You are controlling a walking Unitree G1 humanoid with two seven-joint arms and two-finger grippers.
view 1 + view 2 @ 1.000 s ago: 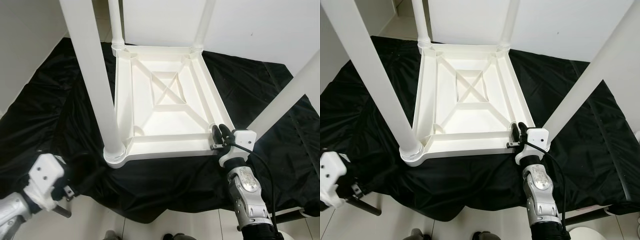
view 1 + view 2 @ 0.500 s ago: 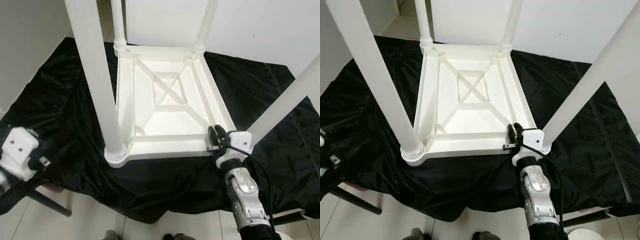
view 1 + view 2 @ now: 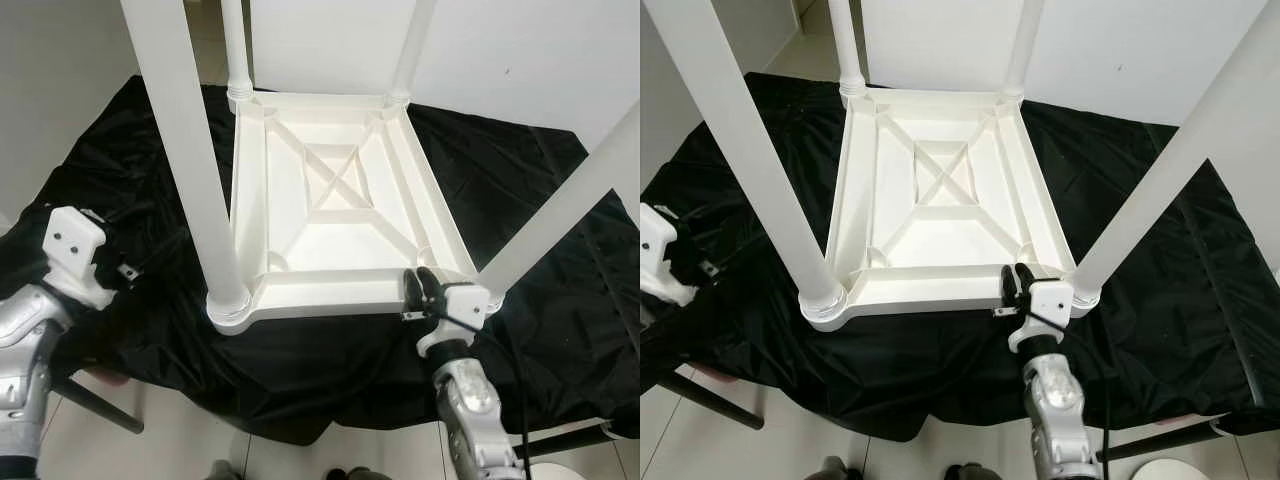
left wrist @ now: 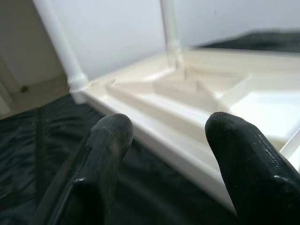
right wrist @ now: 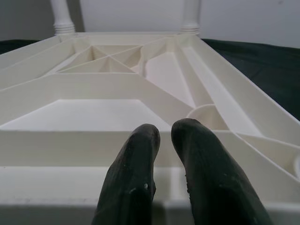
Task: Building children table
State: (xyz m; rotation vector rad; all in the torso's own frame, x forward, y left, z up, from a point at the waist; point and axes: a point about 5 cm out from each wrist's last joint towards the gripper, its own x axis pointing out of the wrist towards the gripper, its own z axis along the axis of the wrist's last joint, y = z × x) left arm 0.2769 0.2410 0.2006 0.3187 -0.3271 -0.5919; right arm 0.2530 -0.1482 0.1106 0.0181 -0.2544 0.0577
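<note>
- Where the black cloth (image 3: 330,370) covers a raised work table, a white plastic children's table (image 3: 330,200) lies upside down, ribbed underside facing up, an X-shaped brace at its centre.
- Four white legs stand up from the corners: near-left leg (image 3: 190,160), near-right leg (image 3: 570,205), far-left leg (image 3: 236,50), far-right leg (image 3: 412,50).
- Right gripper (image 3: 425,288) sits at the table's near edge, just beside the base of the near-right leg; black fingers rest against the rim.
- Right wrist view: the two fingertips (image 5: 140,154) are pressed close together, nearly touching, nothing between them, pointing over the near rim into the ribbed underside.
- Left gripper (image 4: 168,140) is off to the table's left, over the black cloth, apart from the table; its white wrist housing (image 3: 75,255) shows in the head view.
- Left wrist view: fingers (image 4: 110,140) spread wide, released, holding nothing; the table's long side rim lies beyond them.
- White wall (image 3: 520,50) stands behind the table.
- Dark rod (image 3: 95,405) at near left is a leg of the work table, partly under the cloth edge.
</note>
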